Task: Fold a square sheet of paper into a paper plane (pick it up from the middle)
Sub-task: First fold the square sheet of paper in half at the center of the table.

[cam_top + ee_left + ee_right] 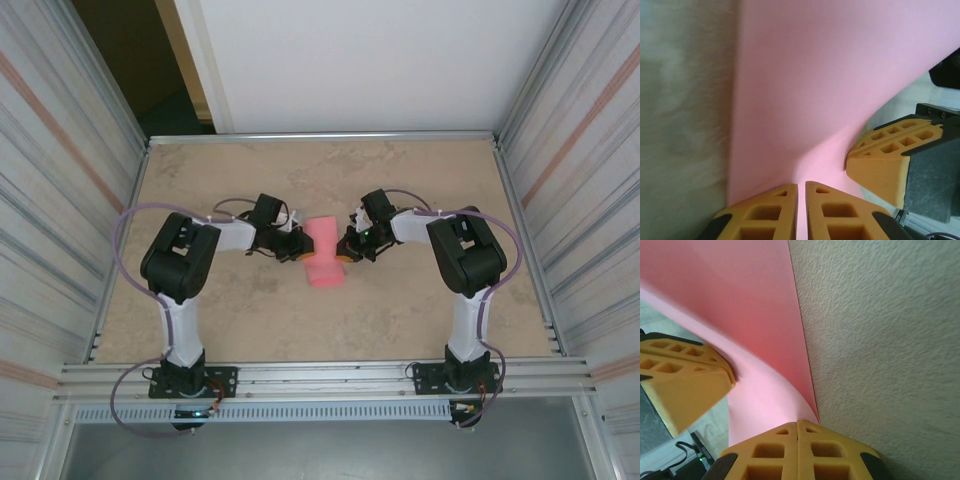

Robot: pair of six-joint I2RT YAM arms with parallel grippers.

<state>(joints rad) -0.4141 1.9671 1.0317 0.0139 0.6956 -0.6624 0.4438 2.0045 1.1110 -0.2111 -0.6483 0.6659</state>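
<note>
The pink sheet of paper (322,255) sits near the middle of the table (420,310), bent off flat between the two claws. It is thin, smooth and matte, without print, and from above it looks like a stepped strip, narrower toward 12 o'clock and wider toward 5 o'clock. In the wrist views it bends in a soft curve with one straight edge lying against the tabletop. The left claw (297,246) is at the sheet's 9 o'clock; its orange honeycomb-patterned fingers (770,210) are almost together, with only a sliver of gap, at the paper's edge. The right claw (347,248) is at 3 o'clock, its fingers pressed tight together on a corner of the paper. The table is a mottled beige, stone-like surface with a fine grain. Ribbed metal walls (60,180) stand at 9 and 3 o'clock, and a grooved aluminium rail (320,375) runs along 6 o'clock.
</note>
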